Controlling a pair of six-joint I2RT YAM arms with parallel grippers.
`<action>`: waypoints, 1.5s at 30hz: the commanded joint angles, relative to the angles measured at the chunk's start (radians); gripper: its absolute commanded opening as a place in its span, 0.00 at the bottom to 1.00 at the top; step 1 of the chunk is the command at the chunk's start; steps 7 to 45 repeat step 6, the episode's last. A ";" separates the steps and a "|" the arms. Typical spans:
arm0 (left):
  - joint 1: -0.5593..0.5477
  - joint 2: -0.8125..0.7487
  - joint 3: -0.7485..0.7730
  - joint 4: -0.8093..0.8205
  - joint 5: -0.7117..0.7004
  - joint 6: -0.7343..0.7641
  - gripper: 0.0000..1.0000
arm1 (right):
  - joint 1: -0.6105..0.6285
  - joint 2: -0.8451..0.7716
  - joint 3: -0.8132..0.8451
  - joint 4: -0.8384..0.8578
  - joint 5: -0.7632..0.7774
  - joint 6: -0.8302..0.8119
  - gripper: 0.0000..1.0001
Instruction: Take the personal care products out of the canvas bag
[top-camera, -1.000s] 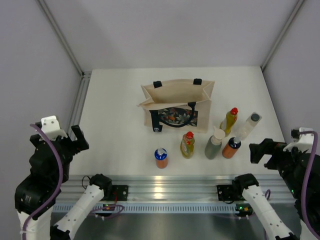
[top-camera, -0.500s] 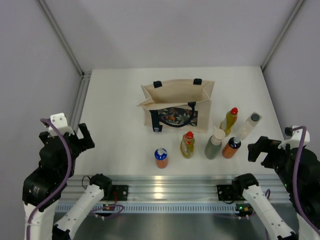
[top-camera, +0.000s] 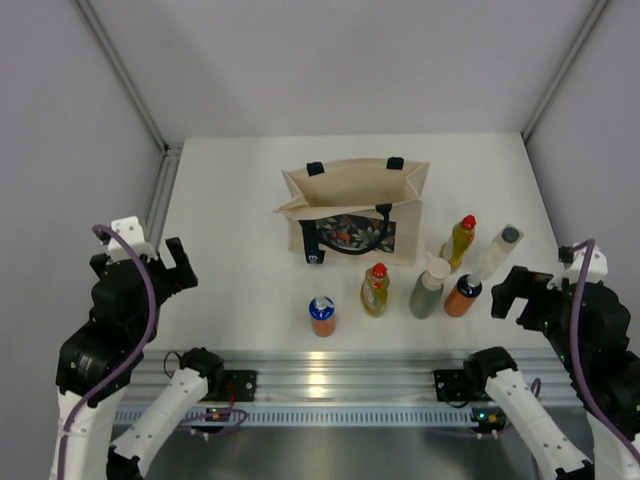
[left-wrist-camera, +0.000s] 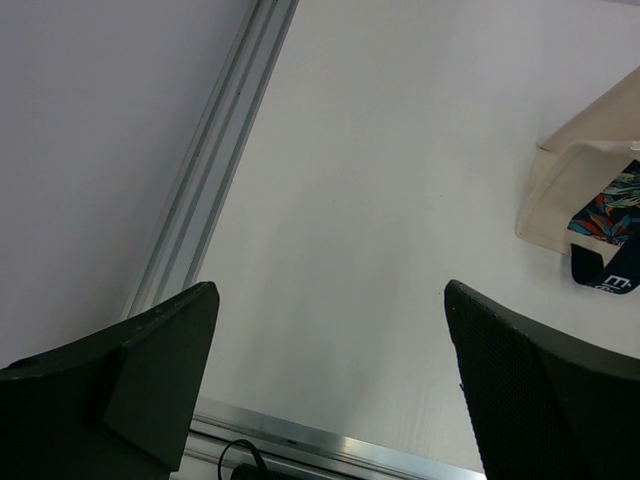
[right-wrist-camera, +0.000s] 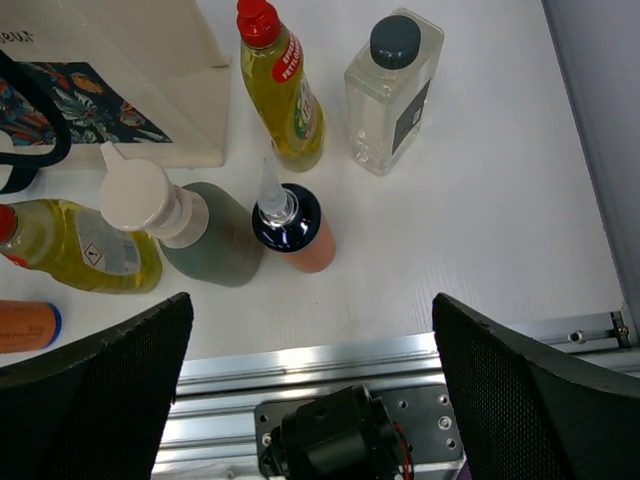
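Observation:
The canvas bag (top-camera: 355, 205) stands upright at mid-table, its open mouth showing only beige lining; its corner (left-wrist-camera: 585, 190) shows in the left wrist view. Several personal care products stand in front of it and to its right: orange with blue cap (top-camera: 321, 315), yellow (top-camera: 375, 290), grey-green (top-camera: 428, 288), orange with dark cap (top-camera: 463, 295), a second yellow (top-camera: 460, 242), and whitish (top-camera: 497, 252). My left gripper (top-camera: 155, 258) (left-wrist-camera: 330, 290) hangs open over bare table at the left. My right gripper (top-camera: 545, 285) (right-wrist-camera: 312, 300) hangs open just right of the bottles, holding nothing.
An aluminium rail (top-camera: 320, 370) with both arm bases runs along the near edge. A second rail (top-camera: 160, 200) borders the table's left side. Grey walls close in the left, back and right.
Both arms have swung a little inward toward the table, grippers still open. The bag and bottles have not moved.

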 joint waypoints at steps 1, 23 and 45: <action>0.004 0.012 -0.014 0.061 0.006 -0.037 0.99 | 0.018 0.016 0.019 0.024 0.028 0.008 0.99; 0.004 0.010 -0.031 0.076 -0.004 -0.049 0.99 | 0.020 0.027 0.017 0.026 0.028 0.006 1.00; 0.004 0.010 -0.031 0.076 -0.004 -0.049 0.99 | 0.020 0.027 0.017 0.026 0.028 0.006 1.00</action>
